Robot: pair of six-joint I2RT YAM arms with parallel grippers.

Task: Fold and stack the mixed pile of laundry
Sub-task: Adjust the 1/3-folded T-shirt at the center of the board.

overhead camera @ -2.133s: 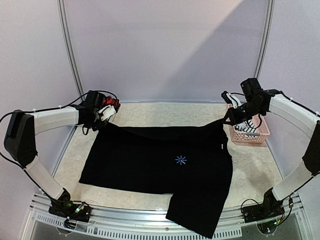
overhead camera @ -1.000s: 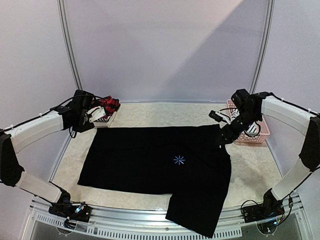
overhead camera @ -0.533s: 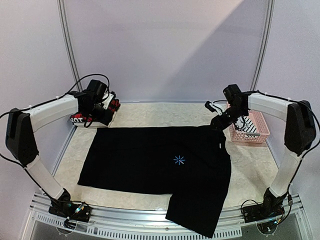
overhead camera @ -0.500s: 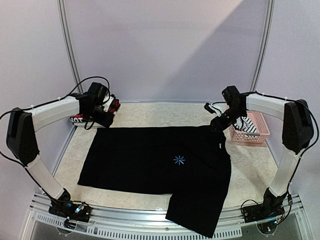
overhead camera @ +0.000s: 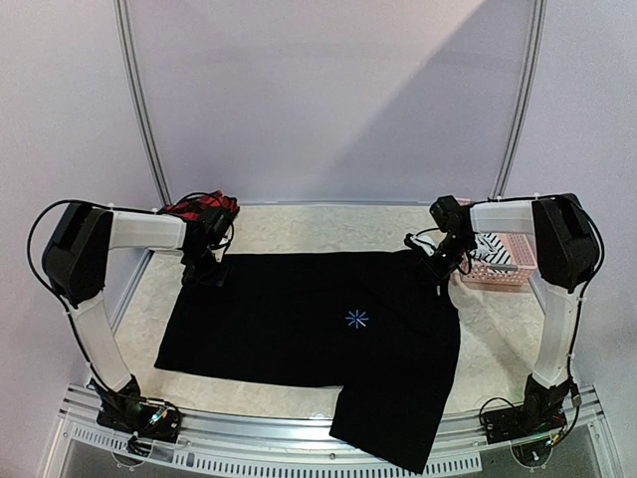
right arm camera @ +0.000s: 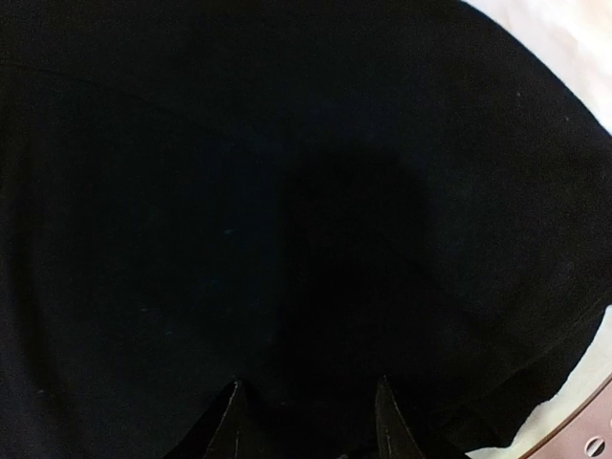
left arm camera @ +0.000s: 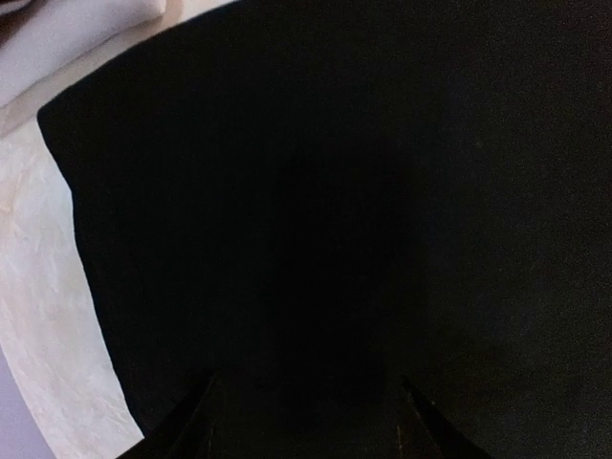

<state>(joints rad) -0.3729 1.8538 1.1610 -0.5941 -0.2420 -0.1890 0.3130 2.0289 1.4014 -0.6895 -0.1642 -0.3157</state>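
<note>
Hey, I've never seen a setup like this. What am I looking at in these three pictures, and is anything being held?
Two robot arms stand at a table, each ending in a two-finger gripper. The wide picture comes from a fixed camera above and behind them; the two dark close-ups come from cameras on the wrists. A black T-shirt lies spread on the table, one part hanging over the near edge. The left gripper and right gripper sit at its two far corners, jaws open, seemingly holding nothing. A red-and-black plaid piece lies far left; a pink basket with striped cloth stands far right.
</note>
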